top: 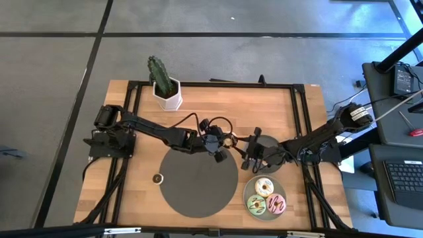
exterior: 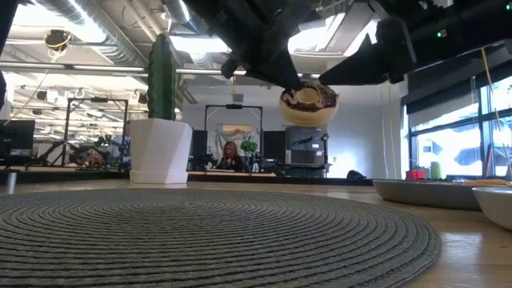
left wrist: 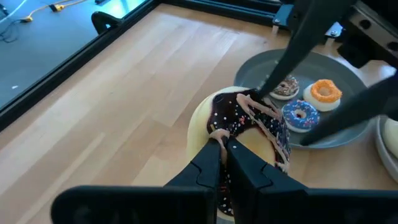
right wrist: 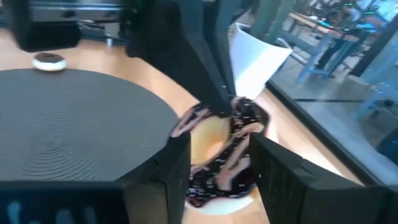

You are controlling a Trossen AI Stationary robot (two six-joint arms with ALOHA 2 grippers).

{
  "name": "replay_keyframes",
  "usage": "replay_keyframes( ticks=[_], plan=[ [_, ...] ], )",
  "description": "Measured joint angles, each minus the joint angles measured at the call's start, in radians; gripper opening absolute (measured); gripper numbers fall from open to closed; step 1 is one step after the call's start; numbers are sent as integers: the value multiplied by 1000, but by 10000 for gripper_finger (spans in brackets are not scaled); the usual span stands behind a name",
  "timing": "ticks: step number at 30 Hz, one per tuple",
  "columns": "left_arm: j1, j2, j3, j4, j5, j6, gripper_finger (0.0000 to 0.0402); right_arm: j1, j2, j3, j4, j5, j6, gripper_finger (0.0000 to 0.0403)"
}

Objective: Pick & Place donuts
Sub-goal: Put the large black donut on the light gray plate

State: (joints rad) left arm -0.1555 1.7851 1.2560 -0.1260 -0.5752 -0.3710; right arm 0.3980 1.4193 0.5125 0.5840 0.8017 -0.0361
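Hanging in the air by the mat's (top: 198, 178) far right edge, the chocolate donut (exterior: 309, 99) is tilted, icing facing up and sideways. The left hand (left wrist: 225, 149) is clenched on its rim; the right hand (right wrist: 219, 155) straddles it with fingers spread apart. One brown mini donut (top: 158, 178) lies on the counter (top: 225, 106) left of the mat. Three donuts (top: 266, 196) fill the near plate (top: 246, 192), three minis (left wrist: 305, 102) the far one.
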Motion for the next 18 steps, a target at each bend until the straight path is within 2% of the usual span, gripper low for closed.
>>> replay_keyframes(
  ticks=[18],
  plan=[
    [-33, 0, 0, 95, 54, 68, 12, -22, 0, 0, -16, 14, 1, 105]
  ],
)
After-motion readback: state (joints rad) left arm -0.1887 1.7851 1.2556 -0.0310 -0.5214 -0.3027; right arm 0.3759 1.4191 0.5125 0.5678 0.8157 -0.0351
